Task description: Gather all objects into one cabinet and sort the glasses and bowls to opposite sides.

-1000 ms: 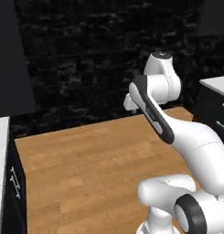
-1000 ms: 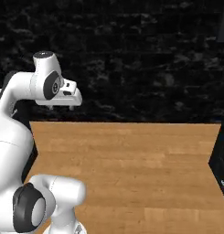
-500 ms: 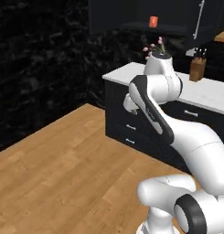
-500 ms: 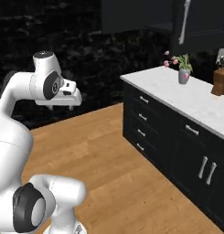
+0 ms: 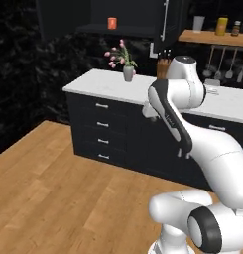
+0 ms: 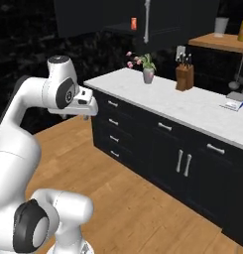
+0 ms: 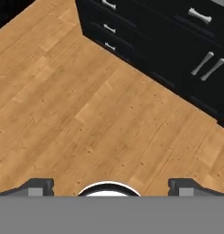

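On the dark shelf of the upper wall cabinet [image 5: 98,20] I see one small orange mug [image 5: 112,23], standing upright, well above the white countertop [image 5: 98,82]. In the right base view that mug [image 6: 134,23] sits just left of the cabinet's tall door [image 6: 165,20], which carries a long pale bar handle [image 6: 147,21]. I can't make out the mug's loop handle at this size.

Below it on the counter, a grey vase of pink tulips [image 5: 127,69] stands near the back edge. A wooden knife block [image 6: 184,75] stands to the right of the vase, apart from it. Further right on the counter lies a flat blue-and-white item [image 6: 236,103], too small to name. Black drawers with pale pulls [image 5: 102,130] run under the counter on the left; a pair of doors with bar pulls [image 6: 183,162] sits to the right of them.

On the wooden wall shelf [image 5: 212,37] at upper right I see a pale cup, a yellow jar and a small dark bottle.

My gripper [image 7: 111,185] hangs over bare wood floor [image 7: 77,105], well short of the counter, pointing down. Its fingertips [image 7: 38,186] stand wide apart with nothing between them. From the right base view the hand [image 6: 83,105] sits level with the counter front, not touching it.
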